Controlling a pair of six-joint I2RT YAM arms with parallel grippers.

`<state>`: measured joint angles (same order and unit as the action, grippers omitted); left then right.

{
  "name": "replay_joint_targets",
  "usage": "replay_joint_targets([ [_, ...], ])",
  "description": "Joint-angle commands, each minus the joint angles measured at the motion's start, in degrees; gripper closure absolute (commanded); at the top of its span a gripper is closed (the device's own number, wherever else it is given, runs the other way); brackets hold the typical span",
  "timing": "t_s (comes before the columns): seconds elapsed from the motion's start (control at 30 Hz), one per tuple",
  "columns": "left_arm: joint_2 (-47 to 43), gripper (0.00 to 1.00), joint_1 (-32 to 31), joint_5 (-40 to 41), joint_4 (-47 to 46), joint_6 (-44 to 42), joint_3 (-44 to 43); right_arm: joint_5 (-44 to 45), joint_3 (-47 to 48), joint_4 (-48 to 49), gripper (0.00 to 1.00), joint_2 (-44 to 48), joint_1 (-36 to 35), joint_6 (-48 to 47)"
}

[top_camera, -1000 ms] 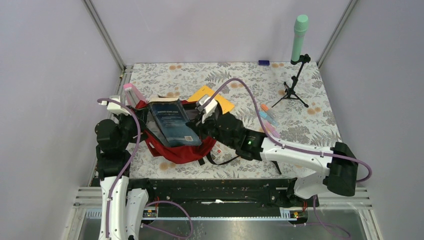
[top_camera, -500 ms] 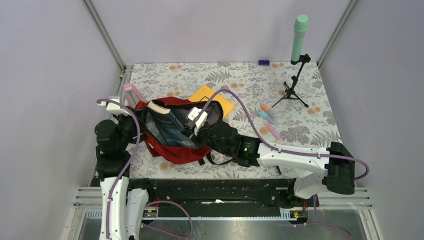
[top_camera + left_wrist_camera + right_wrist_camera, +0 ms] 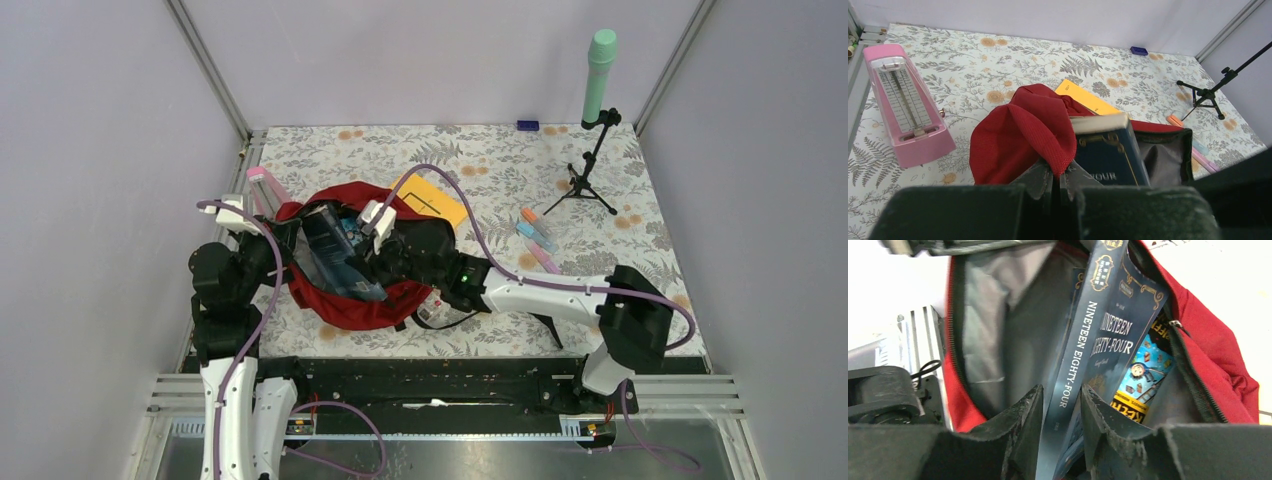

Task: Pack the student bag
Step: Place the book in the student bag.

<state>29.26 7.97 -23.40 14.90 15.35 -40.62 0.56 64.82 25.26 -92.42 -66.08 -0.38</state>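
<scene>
Overhead light: bright, even and soft across the tabletop (image 3: pixel 500 160); shadows faint.
Right wrist glare: everything outside the student bag (image 3: pixel 1218 380) blown out to near white, worst at the upper corners.
Bag interior: grey lining dim, title on the book (image 3: pixel 1108 335) crisp.
Near blur: left gripper (image 3: pixel 1058 170) and right gripper (image 3: pixel 1061 390) dark, soft-edged against the lens.

White-and-black arms (image 3: pixel 540 295), purple cables (image 3: pixel 430 167), green indicator light (image 3: pixel 463 280)
</scene>
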Motion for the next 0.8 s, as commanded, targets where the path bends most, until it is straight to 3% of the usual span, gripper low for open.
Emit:
replay_joint_targets([
  [0.0, -2.0, 1.00, -0.1, -3.2, -8.3, -1.2, -1.1, -8.2, 4.8, 2.6, 0.57, -3.0, 2.4, 1.1],
  [0.17, -2.0, 1.00, -0.1, -2.9, -8.3, -1.2, -1.1, -10.3, 9.2, -2.6, 0.45, -5.8, 2.5, 0.6],
  [0.3, -2.1, 1.00, -0.2, -2.7, -8.3, -1.1, -1.1, -8.3, 13.3, -6.7, 0.49, -8.1, 2.5, 1.1],
  [0.47, -2.0, 1.00, -0.1, -1.2, -8.1, -0.7, -1.0, -1.4, 16.0, -14.3, 0.98, -7.2, 2.5, 0.7],
  [0.77, -2.4, 1.00, -0.2, 3.7, -7.5, -0.3, -1.2, 23.7, 17.3, -24.0, 1.00, -2.7, 2.5, -11.1],
])
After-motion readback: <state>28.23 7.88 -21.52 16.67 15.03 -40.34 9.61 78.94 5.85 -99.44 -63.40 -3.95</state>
